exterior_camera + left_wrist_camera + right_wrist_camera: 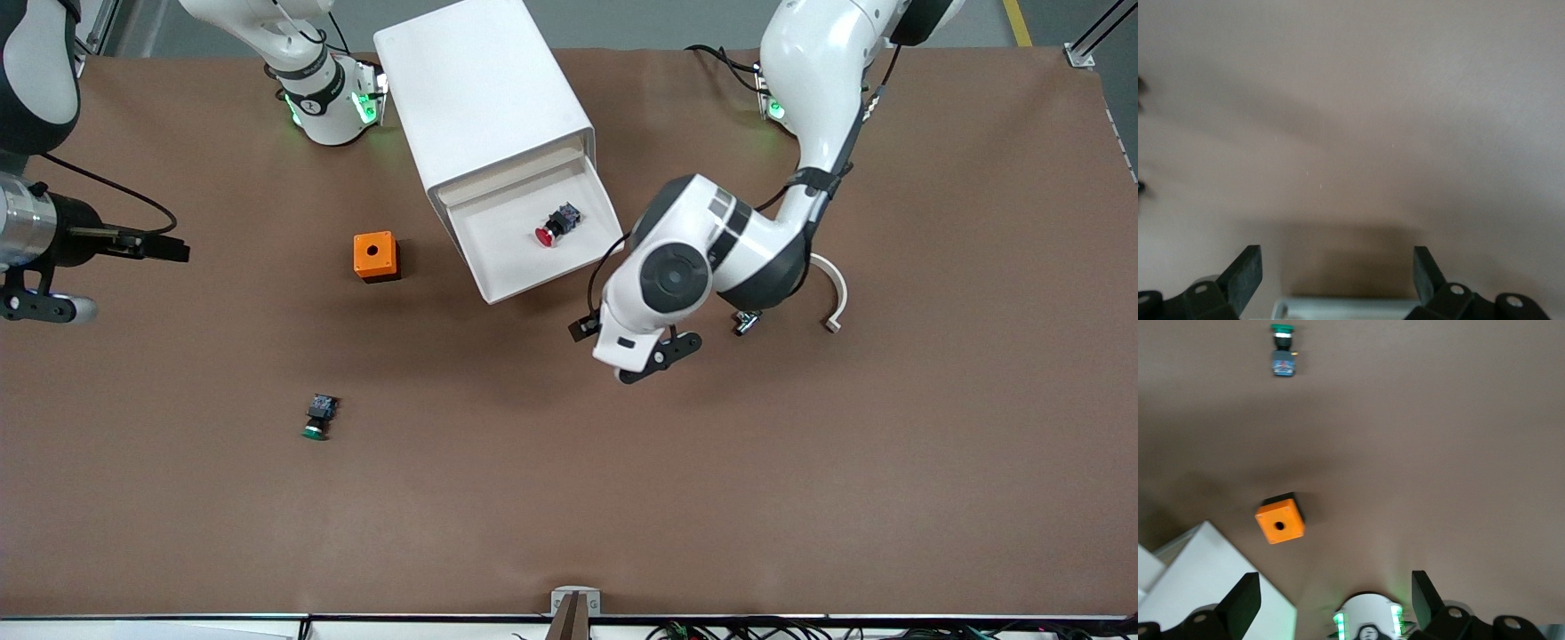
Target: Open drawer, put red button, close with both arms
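The white cabinet (pixel 480 89) stands between the arm bases, and its drawer (pixel 511 283) is pulled open toward the front camera. The red button (pixel 553 227) lies on its side inside the drawer. My left gripper (pixel 584 327) hangs well above the table just off the drawer's front corner and is mostly hidden under its own wrist. In the left wrist view it (pixel 1338 277) is open and empty, with the drawer's pale front rim (pixel 1345 308) between the fingertips. My right gripper (pixel 169 249) is open and empty over the table at the right arm's end; the right wrist view shows it (pixel 1337 600) too.
An orange box (pixel 375 256) with a round hole sits beside the drawer toward the right arm's end, also in the right wrist view (pixel 1279 519). A green-capped button (pixel 317 418) lies nearer the front camera. A white curved clip (pixel 833 298) and a small metal part (pixel 745 322) lie by the left arm.
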### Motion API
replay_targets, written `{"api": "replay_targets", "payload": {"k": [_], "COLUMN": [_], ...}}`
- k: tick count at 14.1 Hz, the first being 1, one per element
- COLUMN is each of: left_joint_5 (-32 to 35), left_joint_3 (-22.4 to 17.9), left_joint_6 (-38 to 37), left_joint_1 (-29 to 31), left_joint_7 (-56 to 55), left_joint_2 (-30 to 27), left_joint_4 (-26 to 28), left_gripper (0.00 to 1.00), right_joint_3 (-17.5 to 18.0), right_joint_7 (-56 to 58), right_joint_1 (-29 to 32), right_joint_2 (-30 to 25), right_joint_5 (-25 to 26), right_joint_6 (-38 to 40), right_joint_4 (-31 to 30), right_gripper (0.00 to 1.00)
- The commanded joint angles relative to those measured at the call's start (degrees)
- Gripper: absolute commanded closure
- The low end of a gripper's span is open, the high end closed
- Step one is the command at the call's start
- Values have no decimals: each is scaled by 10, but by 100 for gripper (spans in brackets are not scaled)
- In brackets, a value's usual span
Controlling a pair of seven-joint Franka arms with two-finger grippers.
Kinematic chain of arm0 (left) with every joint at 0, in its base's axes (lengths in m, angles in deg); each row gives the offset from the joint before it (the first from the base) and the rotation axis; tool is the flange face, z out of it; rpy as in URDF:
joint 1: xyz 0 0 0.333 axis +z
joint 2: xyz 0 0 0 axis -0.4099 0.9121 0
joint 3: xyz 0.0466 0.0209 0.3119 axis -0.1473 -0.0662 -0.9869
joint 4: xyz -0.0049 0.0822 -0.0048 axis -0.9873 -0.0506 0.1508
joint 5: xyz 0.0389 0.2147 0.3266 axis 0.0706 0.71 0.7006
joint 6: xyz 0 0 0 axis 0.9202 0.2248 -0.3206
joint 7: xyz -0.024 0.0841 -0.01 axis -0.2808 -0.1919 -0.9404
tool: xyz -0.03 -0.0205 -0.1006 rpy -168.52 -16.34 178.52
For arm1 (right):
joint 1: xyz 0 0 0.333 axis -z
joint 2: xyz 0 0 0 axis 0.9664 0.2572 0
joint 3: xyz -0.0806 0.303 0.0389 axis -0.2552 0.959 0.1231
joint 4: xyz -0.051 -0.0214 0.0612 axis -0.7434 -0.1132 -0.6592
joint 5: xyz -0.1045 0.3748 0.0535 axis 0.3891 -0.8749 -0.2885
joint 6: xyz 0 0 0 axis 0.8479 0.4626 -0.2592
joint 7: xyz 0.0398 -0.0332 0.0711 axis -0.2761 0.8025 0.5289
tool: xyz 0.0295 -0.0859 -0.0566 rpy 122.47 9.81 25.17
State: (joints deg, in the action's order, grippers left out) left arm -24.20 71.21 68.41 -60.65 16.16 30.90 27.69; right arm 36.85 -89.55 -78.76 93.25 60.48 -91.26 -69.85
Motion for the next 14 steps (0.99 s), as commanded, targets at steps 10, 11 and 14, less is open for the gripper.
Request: {"api": "replay_targets", "payload": {"k": [10, 11, 14], "left_joint_5": [67, 67, 67], "left_joint_3": [2, 2, 17], "left_joint_6": [131, 131, 130], "left_joint_1": [-68, -71, -82], "left_joint_7": [-66, -66, -65], "left_joint_2": [-15, -16, -15], "left_joint_4": [94, 98, 110], "left_gripper": [1, 1, 1], "right_joint_3": [14, 14, 13], "right_joint_7": [69, 69, 72], "right_joint_1": [42, 40, 49], "right_joint_2": [0, 0, 1], "right_joint_5": [22, 24, 20], "right_joint_6": [-19, -19, -19], "right_joint_4": [12, 34, 63], "right_gripper": [0, 0, 0]}}
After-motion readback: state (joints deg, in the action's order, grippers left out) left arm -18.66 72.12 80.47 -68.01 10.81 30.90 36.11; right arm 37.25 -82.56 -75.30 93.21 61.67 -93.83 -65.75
